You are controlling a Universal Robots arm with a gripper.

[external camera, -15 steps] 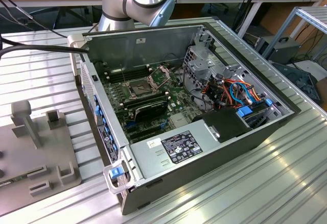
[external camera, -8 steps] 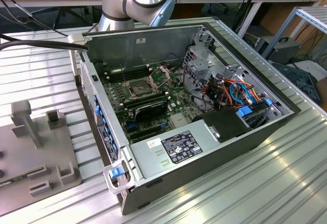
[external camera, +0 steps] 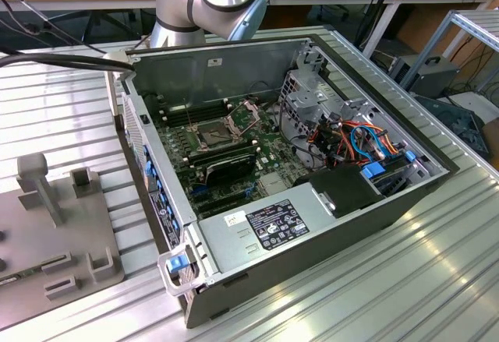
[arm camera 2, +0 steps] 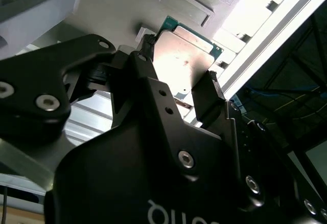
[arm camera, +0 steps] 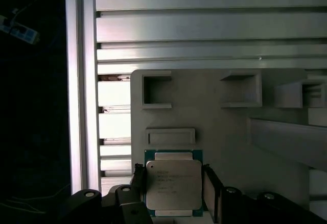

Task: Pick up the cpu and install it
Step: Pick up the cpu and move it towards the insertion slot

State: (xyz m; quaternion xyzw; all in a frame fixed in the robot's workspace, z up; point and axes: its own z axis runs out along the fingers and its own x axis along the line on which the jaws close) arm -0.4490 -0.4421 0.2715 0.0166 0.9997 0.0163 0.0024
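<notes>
**Gripper clamped on cpu at fixture**

Gripper (arm camera: 173, 179) jaws are closed on the cpu (arm camera: 172, 189). Its fingers (arm camera: 211, 185) sit flush on two opposite edges, lid facing the first wrist view. The cpu is over the grey fixture (arm camera: 230, 132), near its edge, just beside a low block (arm camera: 170, 135). The socket (external camera: 212, 133) is in the open case (external camera: 234, 61), well apart from the fixture.

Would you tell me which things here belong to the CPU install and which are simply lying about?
Belonging: square metal-lidded CPU; black tool around it; grey slotted holder plate beneath; open metal socket on the green motherboard.
Lying about: labelled grey power supply; orange and blue cables; ribbed aluminium table.
</notes>
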